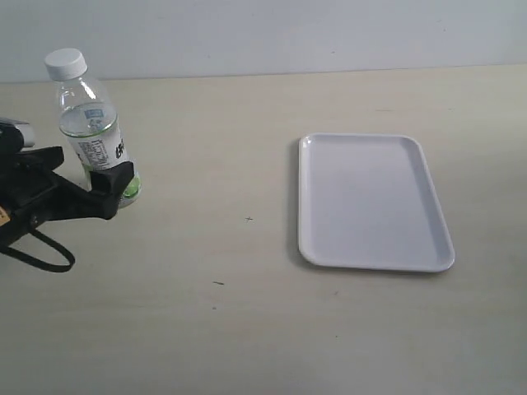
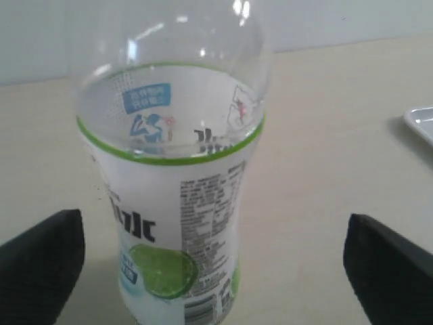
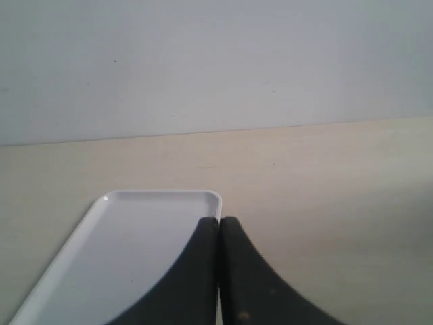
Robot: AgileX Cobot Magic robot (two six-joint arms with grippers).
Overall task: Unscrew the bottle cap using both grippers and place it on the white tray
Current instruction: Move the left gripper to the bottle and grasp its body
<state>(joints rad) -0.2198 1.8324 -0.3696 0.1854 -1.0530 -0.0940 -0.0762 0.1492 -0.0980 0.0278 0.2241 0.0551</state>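
Barely started: bottle cap (image 1: 65, 62) sat on the bottle (image 1: 89, 132), upright on the tabletop (image 1: 247, 321), well apart from the white tray (image 1: 375, 202). We had the left hand (image 2: 216, 267) straddling it, fingers apart. Right hand (image 3: 218, 227) was pinched together near the tray. Unscrewing and placing were left.

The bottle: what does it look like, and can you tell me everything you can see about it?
The bottle is small and made of clear plastic, with a white bottle cap on top. A white label with a green edge, a lime picture and small dark print wraps its lower part. It stands upright on the pale table, at the left of the exterior view, well apart from the white tray. The left gripper has its open fingers on either side of the bottle's lower part, not touching it.
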